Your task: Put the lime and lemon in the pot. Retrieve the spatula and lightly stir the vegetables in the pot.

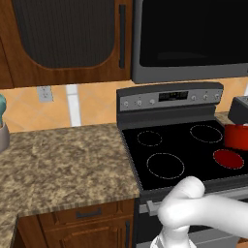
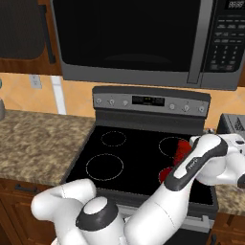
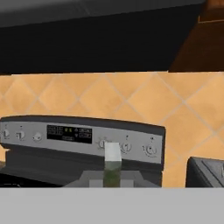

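In the hand view my gripper point(image 3: 112, 178) is shut on a narrow pale grey piece, the spatula point(image 3: 113, 154), which stands upright between the fingertips in front of the stove's control panel point(image 3: 83, 136). The red pot point(image 1: 236, 136) sits on the stove's right side, cut by the edge of the left base view. In the right base view my forearm hides most of the pot point(image 2: 183, 149). The inside of the pot is hidden, and the lime and lemon are out of sight.
A burner point(image 1: 228, 159) glows red in front of the pot. The black stovetop point(image 1: 169, 145) has a granite counter point(image 1: 63, 164) to its left. A dark toaster point(image 1: 240, 109) stands behind the pot, and a microwave point(image 2: 139, 38) hangs above the stove.
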